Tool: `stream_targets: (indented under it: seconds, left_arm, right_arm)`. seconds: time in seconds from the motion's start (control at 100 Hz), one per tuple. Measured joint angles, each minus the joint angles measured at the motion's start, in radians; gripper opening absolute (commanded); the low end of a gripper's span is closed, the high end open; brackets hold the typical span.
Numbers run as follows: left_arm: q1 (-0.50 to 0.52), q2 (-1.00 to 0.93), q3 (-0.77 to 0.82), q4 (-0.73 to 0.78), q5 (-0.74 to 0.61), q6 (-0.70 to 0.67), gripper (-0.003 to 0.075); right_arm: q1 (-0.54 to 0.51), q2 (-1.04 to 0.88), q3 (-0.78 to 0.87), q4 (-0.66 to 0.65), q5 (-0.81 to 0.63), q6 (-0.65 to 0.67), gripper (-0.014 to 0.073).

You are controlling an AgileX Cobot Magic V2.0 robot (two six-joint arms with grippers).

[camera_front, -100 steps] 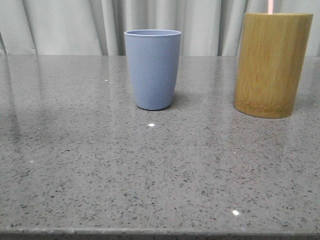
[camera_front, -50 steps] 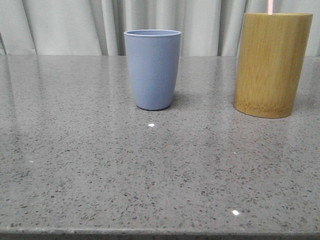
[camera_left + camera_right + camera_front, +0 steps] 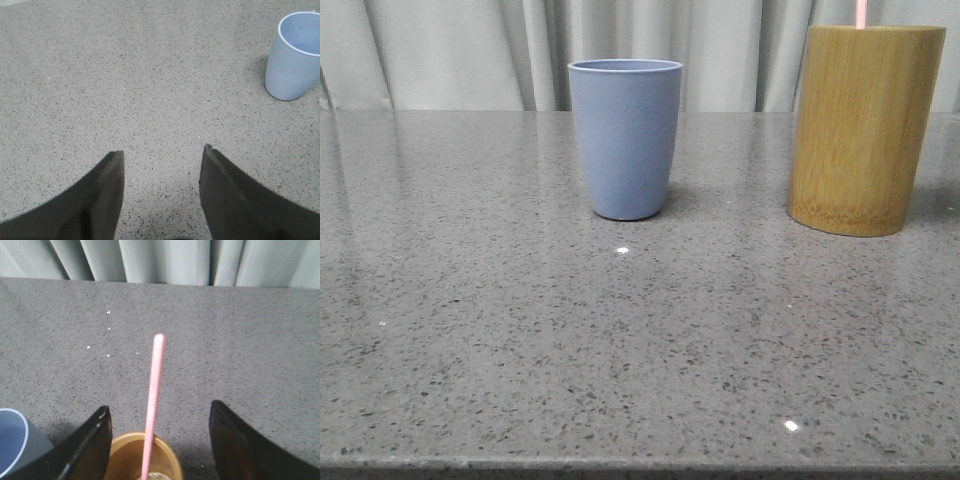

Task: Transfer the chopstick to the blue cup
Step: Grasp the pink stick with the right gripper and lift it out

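On grey speckled stone table [image 3: 520,330], w/ pale curtain [image 3: 470,50] hanging behind it, two containers are standing upright & well apart. Bigger one, tan bamboo cylinder [image 3: 865,130], is sitting at the right in front view; blue cup [image 3: 626,138] is sitting to its left, nearer the middle, mouth up, not touching it. Cup is looking empty from what left wrist view shows of its inside, tho only part of the interior is showing.

Right gripper [image 3: 160,412] is hovering over the bamboo cylinder [image 3: 142,457], its two dark fingers [image 3: 87,445] spread wide, one on each side of the cylinder's rim, gripping nothing. Between them the chopstick [image 3: 154,390] is sticking up out of the cylinder, leaning a bit, pink & thin, lower part hidden inside. No finger is touching it. Front view is catching just its pink tip [image 3: 861,13] above the cylinder's rim.

Left gripper [image 3: 162,152] is hanging above bare table [image 3: 125,75], fingers [image 3: 107,195] apart w/ nothing between them, blue cup [image 3: 295,55] off to one side, well clear.
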Motion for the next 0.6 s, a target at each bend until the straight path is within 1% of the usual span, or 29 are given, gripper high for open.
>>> stream_targets:
  seconds: [0.29, 0.6]
  left_arm:
    - [0.000, 0.000, 0.000, 0.000, 0.011, 0.000, 0.0347]
    - [0.000, 0.000, 0.000, 0.000, 0.015, 0.000, 0.0347]
  right_arm:
    - [0.010, 0.139, -0.063, 0.002, -0.012, 0.000, 0.0444]
    - [0.010, 0.206, -0.066, 0.004, -0.071, 0.000, 0.0443]
